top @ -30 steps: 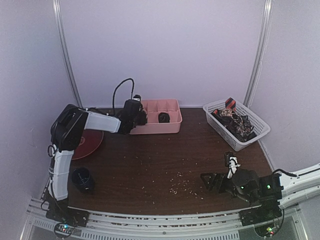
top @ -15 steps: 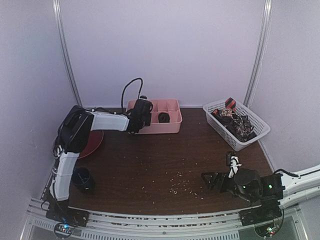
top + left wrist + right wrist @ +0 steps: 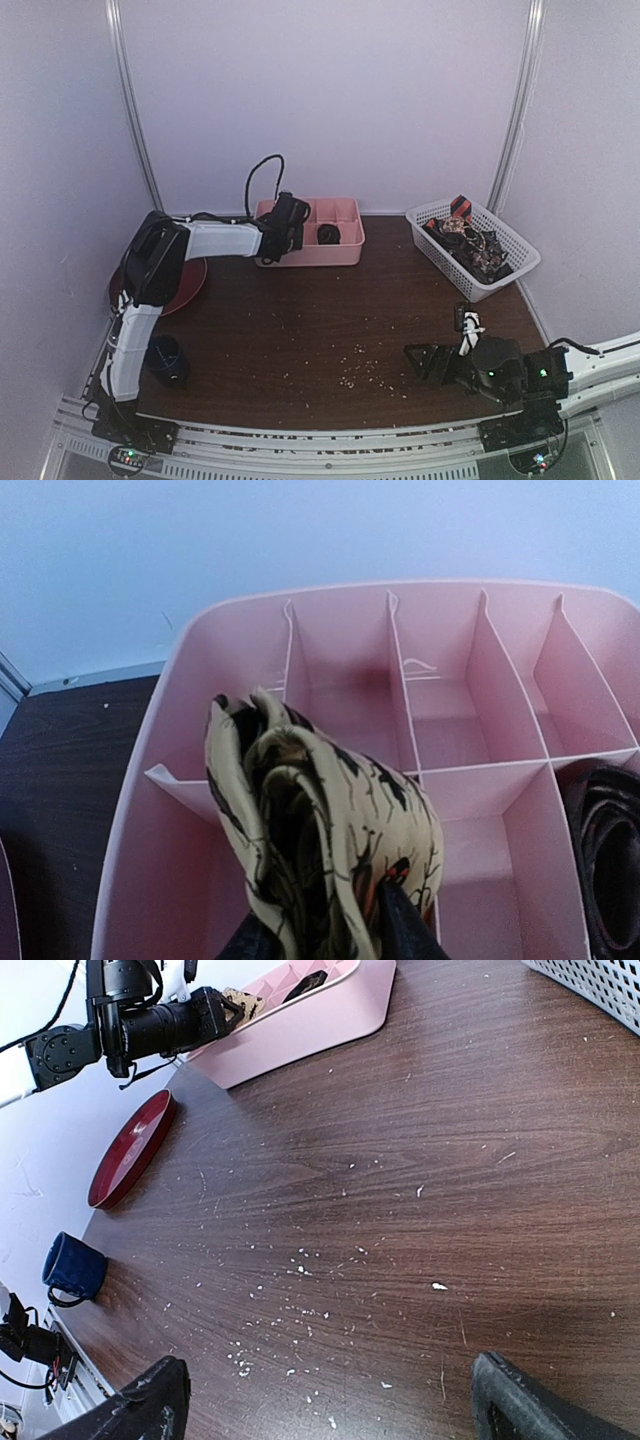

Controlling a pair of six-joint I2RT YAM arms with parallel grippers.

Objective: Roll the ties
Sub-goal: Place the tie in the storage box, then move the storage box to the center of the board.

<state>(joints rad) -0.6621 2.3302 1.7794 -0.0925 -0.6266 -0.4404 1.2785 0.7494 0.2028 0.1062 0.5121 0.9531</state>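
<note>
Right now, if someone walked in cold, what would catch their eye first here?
The left gripper is shut on a rolled tan tie, held over the left end of the pink divided tray at the far side of the table. One dark rolled tie already sits in a compartment further right. A white basket of loose ties stands at the far right.

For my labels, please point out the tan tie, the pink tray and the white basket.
tan tie point(image 3: 320, 845): left wrist view, roll's middle.
pink tray point(image 3: 160, 870): left wrist view, left wall.
white basket point(image 3: 447, 262): top external view, left wall.
</note>
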